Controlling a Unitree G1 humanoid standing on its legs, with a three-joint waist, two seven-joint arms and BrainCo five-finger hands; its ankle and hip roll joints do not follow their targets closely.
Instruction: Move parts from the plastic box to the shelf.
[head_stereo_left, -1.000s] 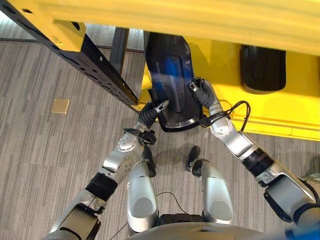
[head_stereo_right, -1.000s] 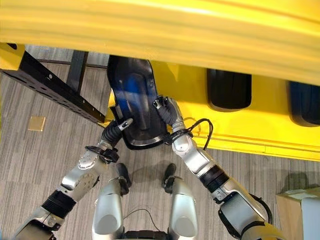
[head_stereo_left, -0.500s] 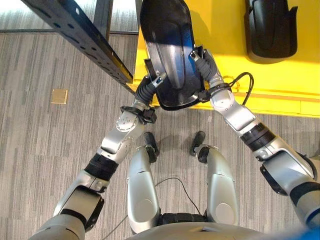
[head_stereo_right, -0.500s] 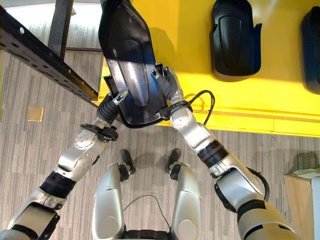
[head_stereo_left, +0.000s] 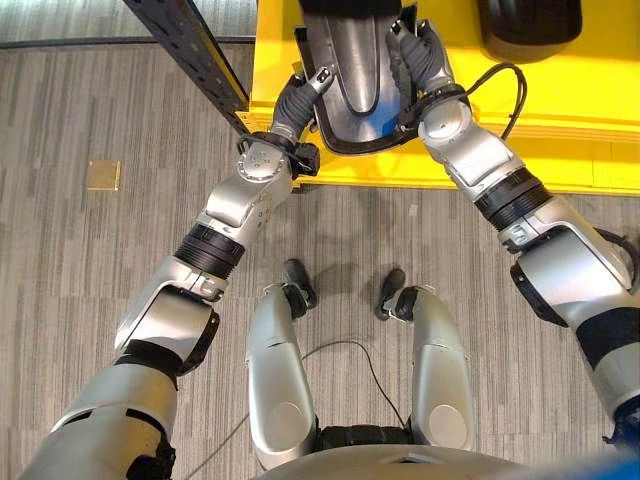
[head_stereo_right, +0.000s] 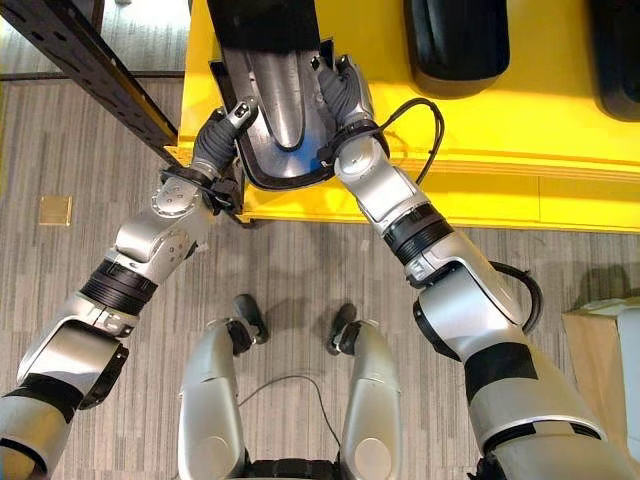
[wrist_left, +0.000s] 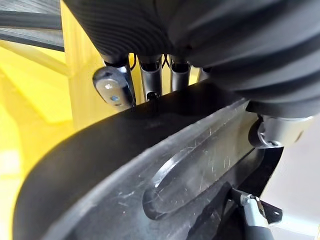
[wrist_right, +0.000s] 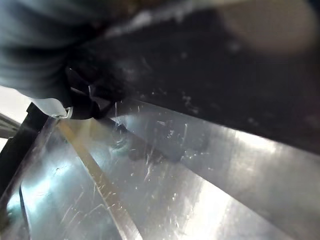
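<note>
A large black plastic part (head_stereo_left: 355, 90) with a glossy hollow inside is held between both hands, over the front left of the yellow shelf (head_stereo_left: 560, 120). My left hand (head_stereo_left: 300, 92) is shut on its left rim, thumb on top. My right hand (head_stereo_left: 415, 55) is shut on its right rim. The far end of the part runs out of the picture. In the left wrist view the fingers (wrist_left: 115, 87) hook behind the part's edge (wrist_left: 150, 165). The right wrist view looks along the part's scratched inner face (wrist_right: 175, 190).
Two more black parts (head_stereo_right: 455, 40) (head_stereo_right: 615, 50) lie farther right on the shelf. A black perforated rack beam (head_stereo_left: 190, 40) runs diagonally at the left. A small tan square (head_stereo_left: 103, 175) lies on the grey floor, and a cardboard box (head_stereo_right: 605, 340) stands at the right edge.
Both arms have reached forward, carrying the black part forward, its near end still at the shelf's front edge. The camera has tipped down, so the upper yellow beam has left the picture.
</note>
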